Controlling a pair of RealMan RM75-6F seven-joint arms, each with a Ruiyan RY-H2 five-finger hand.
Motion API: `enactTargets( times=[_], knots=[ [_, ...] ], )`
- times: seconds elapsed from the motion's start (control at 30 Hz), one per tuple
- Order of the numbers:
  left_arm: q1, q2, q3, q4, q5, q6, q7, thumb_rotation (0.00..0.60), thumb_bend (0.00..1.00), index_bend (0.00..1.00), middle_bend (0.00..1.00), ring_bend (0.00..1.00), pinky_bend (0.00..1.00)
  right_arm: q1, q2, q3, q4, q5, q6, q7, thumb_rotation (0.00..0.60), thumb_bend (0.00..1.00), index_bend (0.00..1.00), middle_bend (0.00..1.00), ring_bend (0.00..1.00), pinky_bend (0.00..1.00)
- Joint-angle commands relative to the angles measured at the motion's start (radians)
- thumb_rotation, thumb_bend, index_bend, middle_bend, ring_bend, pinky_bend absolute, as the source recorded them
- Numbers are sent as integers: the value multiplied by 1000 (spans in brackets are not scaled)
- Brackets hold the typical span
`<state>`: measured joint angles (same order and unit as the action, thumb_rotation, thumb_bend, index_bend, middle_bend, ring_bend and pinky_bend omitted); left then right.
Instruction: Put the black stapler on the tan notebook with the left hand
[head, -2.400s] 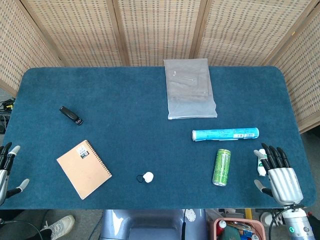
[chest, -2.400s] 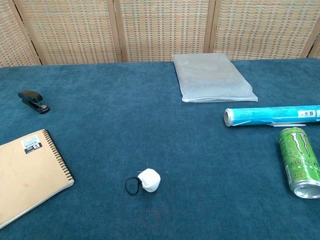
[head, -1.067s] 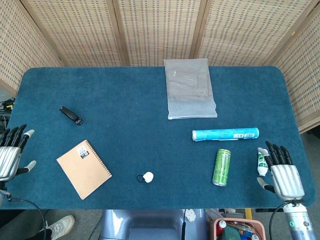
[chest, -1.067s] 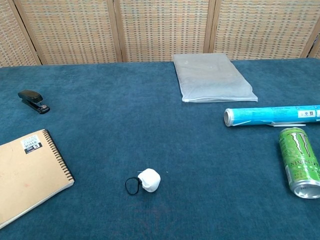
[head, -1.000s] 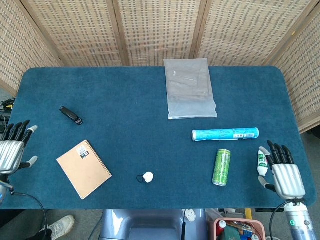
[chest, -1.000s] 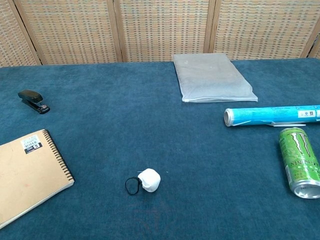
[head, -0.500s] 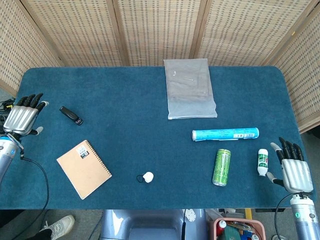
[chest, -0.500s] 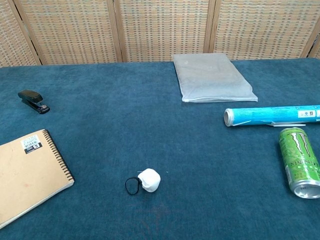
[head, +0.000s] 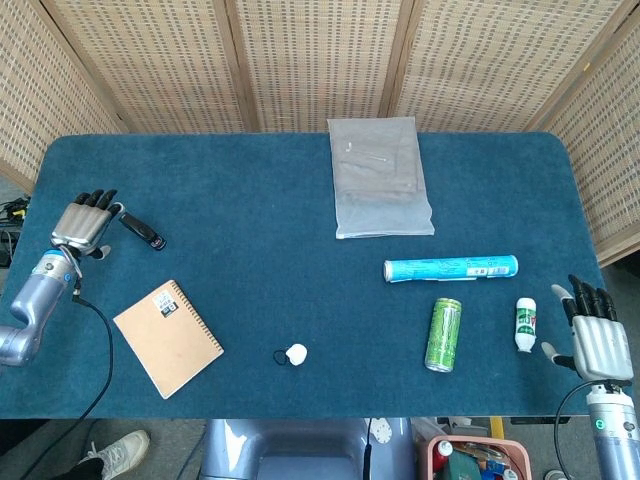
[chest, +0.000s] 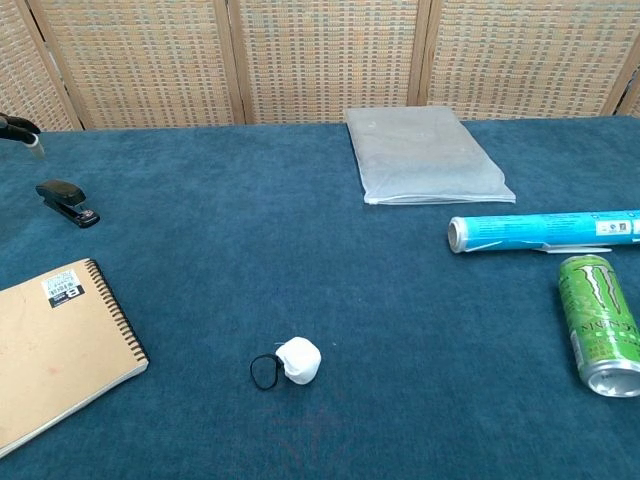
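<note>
Both hands are holding nothing: the left hand (head: 86, 224), fingers spread, is hovering just beside the black stapler (head: 143, 231) lying on the table (head: 250, 260), apparently lining up a grasp, while the right hand (head: 598, 340) is idling, fingers apart, at the right edge. The tan notebook (head: 167, 337) is lying near the stapler with nothing standing between them, and the white ball (head: 296, 353), green can (head: 443, 334) and blue tube (head: 451, 268) are sitting well apart from that path.

Bare blue worktop (head: 250, 230) between black stapler (head: 142, 231) and tan notebook (head: 167, 337), left hand (head: 86, 224) just beside stapler, white lump (head: 295, 354) off right.
</note>
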<state>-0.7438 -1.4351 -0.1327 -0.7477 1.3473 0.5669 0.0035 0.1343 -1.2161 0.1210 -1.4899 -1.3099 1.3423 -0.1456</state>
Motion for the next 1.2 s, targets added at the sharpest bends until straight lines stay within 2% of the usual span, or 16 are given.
enactTargets(
  times=[0.03,0.5,0.7,0.8,1.03,1.2],
  knots=[
    [-46,-72,20,95,15,-55,-43,600,296,201,40,0,93,1,-3,1,9,7,-6,2,600,174,118,0,0,0],
    [-110,-191,62,271,62,-111,-144,600,323,223,48,0,99,8,-12,5,39,30,-26,17,600,174,118,0,0,0],
    [-109,-230,81,323,77,-111,-166,600,381,280,78,0,138,5,-10,6,40,29,-22,28,600,174,118,0,0,0],
    [-103,-254,84,349,84,-80,-184,600,412,368,149,34,198,5,-9,4,38,23,-17,32,600,174,118,0,0,0],
    [-85,-308,107,415,117,9,-204,600,485,557,373,244,410,2,-12,1,36,-6,9,38,600,174,118,0,0,0],
    [-69,-340,117,459,132,68,-213,600,503,632,439,309,460,-2,-10,0,33,-14,21,44,600,174,118,0,0,0]
  ],
)
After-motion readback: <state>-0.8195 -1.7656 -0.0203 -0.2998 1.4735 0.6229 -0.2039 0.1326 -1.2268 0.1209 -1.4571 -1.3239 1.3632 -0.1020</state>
